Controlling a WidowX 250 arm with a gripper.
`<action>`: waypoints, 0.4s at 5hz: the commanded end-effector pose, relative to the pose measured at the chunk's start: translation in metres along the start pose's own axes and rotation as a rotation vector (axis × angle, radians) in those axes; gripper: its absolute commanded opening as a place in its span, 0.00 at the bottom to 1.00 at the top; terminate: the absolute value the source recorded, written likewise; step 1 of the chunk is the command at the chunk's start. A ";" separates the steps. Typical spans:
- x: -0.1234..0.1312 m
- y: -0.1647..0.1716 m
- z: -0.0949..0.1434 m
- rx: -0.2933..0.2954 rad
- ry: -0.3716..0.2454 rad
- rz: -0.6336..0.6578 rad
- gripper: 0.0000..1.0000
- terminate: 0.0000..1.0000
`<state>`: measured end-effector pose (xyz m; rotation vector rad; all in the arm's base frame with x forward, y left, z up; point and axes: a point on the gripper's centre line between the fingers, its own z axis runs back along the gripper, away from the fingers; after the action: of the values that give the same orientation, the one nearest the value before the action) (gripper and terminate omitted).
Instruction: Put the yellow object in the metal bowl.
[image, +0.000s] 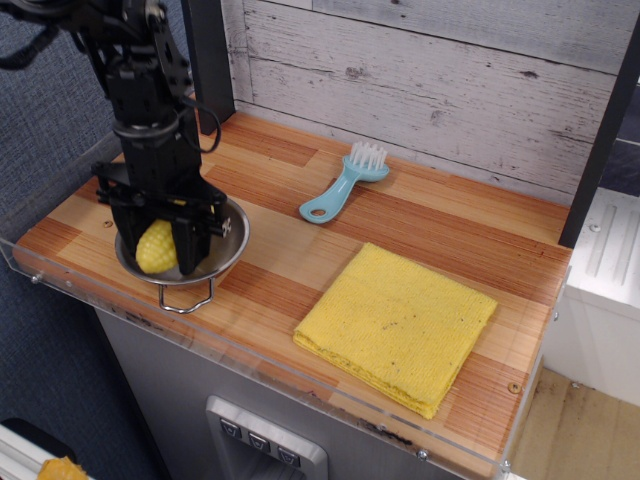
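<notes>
The yellow object, a small bumpy toy corn cob (156, 247), sits low inside the metal bowl (229, 237) at the front left of the wooden counter. One wire loop handle (187, 297) of the bowl points toward the front edge. My black gripper (160, 250) reaches straight down into the bowl with its fingers on either side of the corn, still closed on it. The arm hides the bowl's back left part.
A teal brush with white bristles (343, 183) lies behind the bowl to the right. A folded yellow cloth (396, 325) lies at the front right. A clear plastic lip (300, 375) runs along the counter's front edge. A plank wall stands behind.
</notes>
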<state>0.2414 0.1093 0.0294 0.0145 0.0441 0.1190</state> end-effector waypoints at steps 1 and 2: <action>0.003 -0.007 0.011 -0.005 -0.011 -0.009 1.00 0.00; 0.006 -0.013 0.025 0.012 -0.031 -0.033 1.00 0.00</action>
<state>0.2444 0.0996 0.0343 0.0053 0.0743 0.0904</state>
